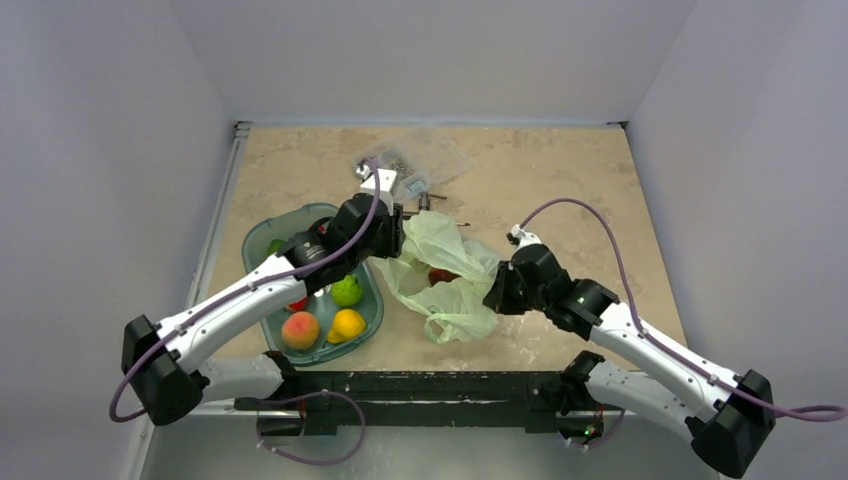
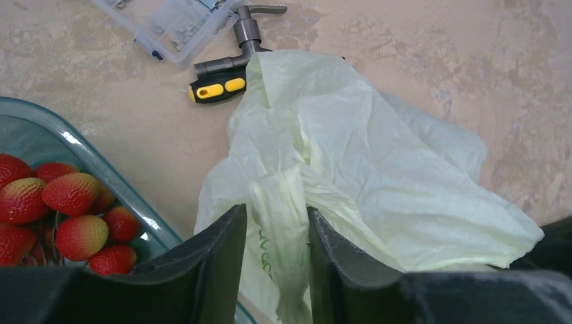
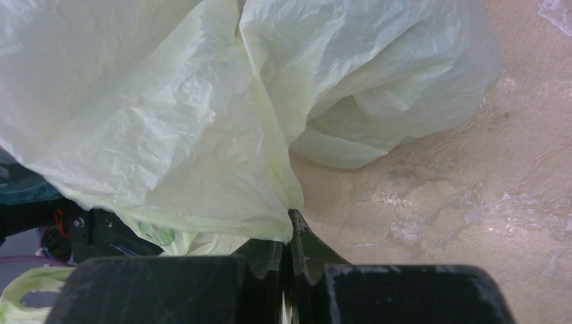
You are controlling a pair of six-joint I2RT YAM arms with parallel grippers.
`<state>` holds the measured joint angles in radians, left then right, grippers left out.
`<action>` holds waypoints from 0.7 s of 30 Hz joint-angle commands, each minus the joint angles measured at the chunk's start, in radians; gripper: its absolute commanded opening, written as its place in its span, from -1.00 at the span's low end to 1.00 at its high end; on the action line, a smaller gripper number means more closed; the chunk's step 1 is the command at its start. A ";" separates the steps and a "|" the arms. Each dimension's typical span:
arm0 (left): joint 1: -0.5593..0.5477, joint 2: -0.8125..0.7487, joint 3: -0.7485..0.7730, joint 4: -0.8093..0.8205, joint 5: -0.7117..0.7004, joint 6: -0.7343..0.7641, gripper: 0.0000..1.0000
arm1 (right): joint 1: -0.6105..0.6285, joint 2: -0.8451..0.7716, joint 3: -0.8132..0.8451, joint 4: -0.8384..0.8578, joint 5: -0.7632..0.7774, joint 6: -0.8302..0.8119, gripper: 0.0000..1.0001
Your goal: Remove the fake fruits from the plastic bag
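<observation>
The pale green plastic bag lies crumpled mid-table between both arms. A dark red round fruit shows inside it; the grape bunch and the yellow-green piece are hidden. My left gripper is at the bag's left edge. In the left wrist view it is partly open around a bunched fold of the bag. My right gripper is at the bag's right edge. In the right wrist view it is shut, pinching the bag's film.
A teal tray at the left holds a peach, green and yellow fruits, and strawberries. A clear hardware box, a metal tap and a yellow-black handle lie behind the bag.
</observation>
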<state>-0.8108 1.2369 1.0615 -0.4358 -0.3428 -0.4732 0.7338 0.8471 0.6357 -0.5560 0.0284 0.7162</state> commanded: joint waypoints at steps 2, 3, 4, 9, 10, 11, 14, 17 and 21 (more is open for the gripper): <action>0.002 -0.177 -0.008 -0.137 0.175 0.016 0.17 | 0.001 0.052 0.090 0.042 -0.014 -0.083 -1.00; 0.003 -0.212 -0.012 -0.164 0.194 0.019 0.35 | 0.002 0.060 0.101 0.043 -0.011 -0.093 -0.97; 0.003 -0.250 -0.019 -0.189 0.209 0.020 0.49 | 0.002 0.070 0.114 0.042 -0.006 -0.107 -0.93; 0.002 -0.445 -0.086 -0.224 0.372 0.013 1.00 | 0.002 0.090 0.145 0.047 -0.024 -0.153 -0.69; 0.002 -0.478 -0.107 -0.220 0.395 -0.003 1.00 | 0.002 0.088 0.144 0.051 -0.026 -0.158 -0.58; 0.001 -0.498 -0.126 -0.217 0.399 -0.025 1.00 | 0.002 0.084 0.142 0.055 -0.025 -0.160 -0.44; 0.002 -0.521 -0.204 -0.193 0.350 -0.112 1.00 | 0.002 0.075 0.138 0.057 -0.026 -0.161 0.20; 0.002 -0.488 -0.246 -0.132 0.264 -0.176 1.00 | 0.004 0.075 0.128 0.069 -0.026 -0.145 0.68; 0.004 -0.398 -0.234 -0.001 0.230 -0.135 1.00 | 0.008 0.069 0.095 0.114 -0.042 -0.101 0.97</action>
<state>-0.8116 0.7712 0.8139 -0.6003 -0.0624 -0.5926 0.7341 0.9356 0.7410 -0.5102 0.0078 0.5842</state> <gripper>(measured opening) 0.998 0.956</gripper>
